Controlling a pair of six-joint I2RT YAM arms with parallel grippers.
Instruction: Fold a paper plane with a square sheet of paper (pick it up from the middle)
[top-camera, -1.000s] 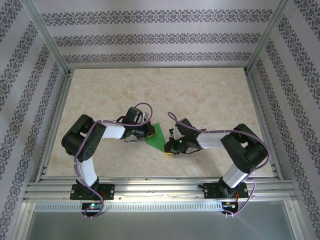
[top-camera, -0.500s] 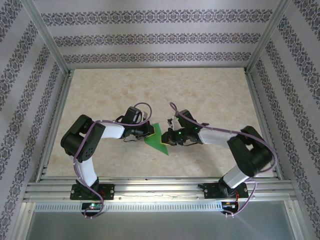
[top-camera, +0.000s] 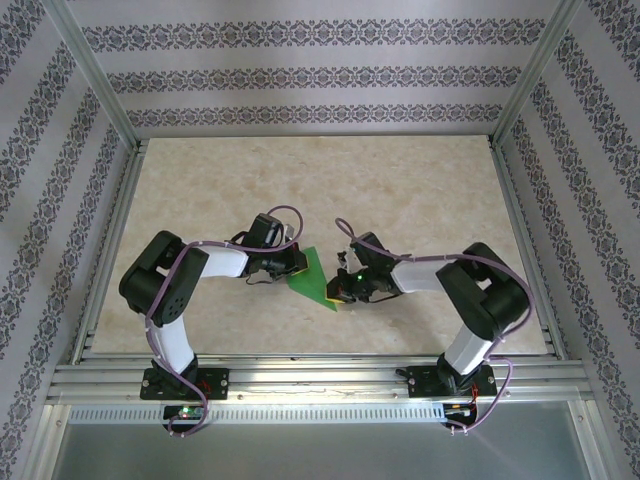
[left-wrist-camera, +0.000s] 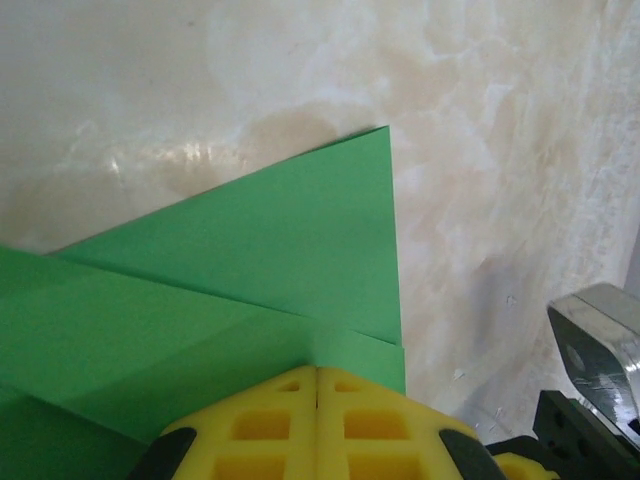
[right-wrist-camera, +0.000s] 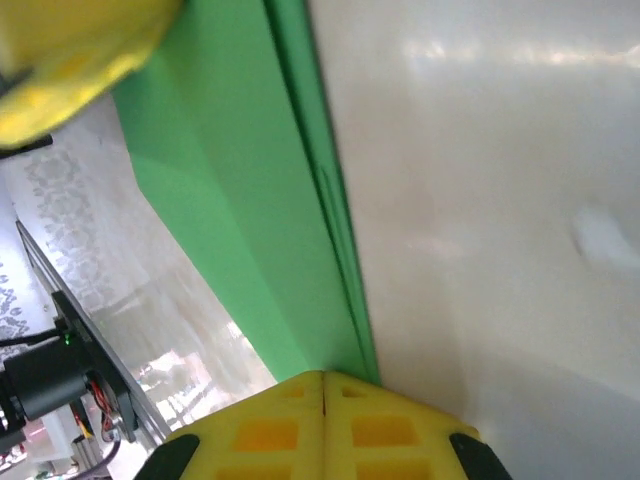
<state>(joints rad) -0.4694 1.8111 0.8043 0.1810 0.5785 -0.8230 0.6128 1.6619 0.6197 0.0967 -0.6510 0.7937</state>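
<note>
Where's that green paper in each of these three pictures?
Top external: green paper, a small triangle at centre, between left claw and right claw.
Left wrist: across the lower left, reaching the left claw's tips.
Right wrist: a band running down to the right claw.
Shared landmark: the beige marbled table.

Black-jointed, white-linked left arm (top-camera: 215, 262) and right arm (top-camera: 425, 276); looping purple cables (top-camera: 285, 211); yellow waffle-gridded finger pads (left-wrist-camera: 250, 425); small green wrist light (top-camera: 359, 277).
</note>
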